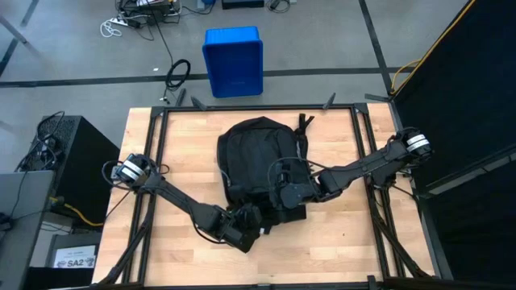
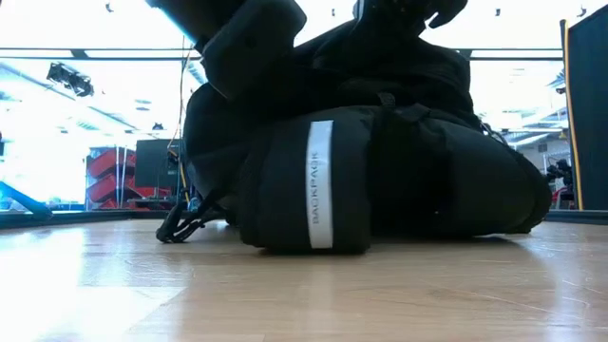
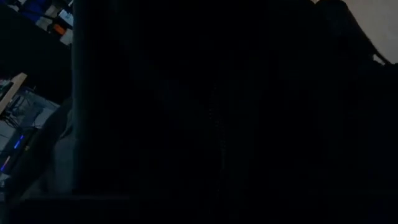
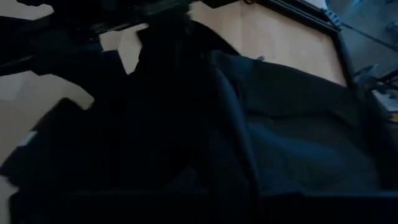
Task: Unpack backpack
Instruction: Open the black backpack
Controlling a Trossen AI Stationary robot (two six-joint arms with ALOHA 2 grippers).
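Left gripper (image 1: 246, 232), pressed against the near-left corner of the backpack (image 1: 258, 157); its fingers are slightly parted, but whether fabric lies between them cannot be told, as its own wrist view shows only dark cloth. Right gripper (image 1: 284, 196), fingers closed, lies on the near part of the backpack, just right of the left gripper; whether it pinches fabric cannot be seen. The backpack, black and rounded, lies flat at the middle of the wooden table (image 1: 177, 153), its straps (image 1: 304, 133) trailing along its right side toward the far edge. From table height, a white vertical stripe (image 2: 320, 184) on the bag's near end reads "BACKPACK". Bare wood remains on both sides of the bag and along the near edge; a black frame (image 1: 258, 107) runs round the table's rim. Beyond the far edge, on the floor, stands a blue bin (image 1: 233, 60), well apart from the bag.
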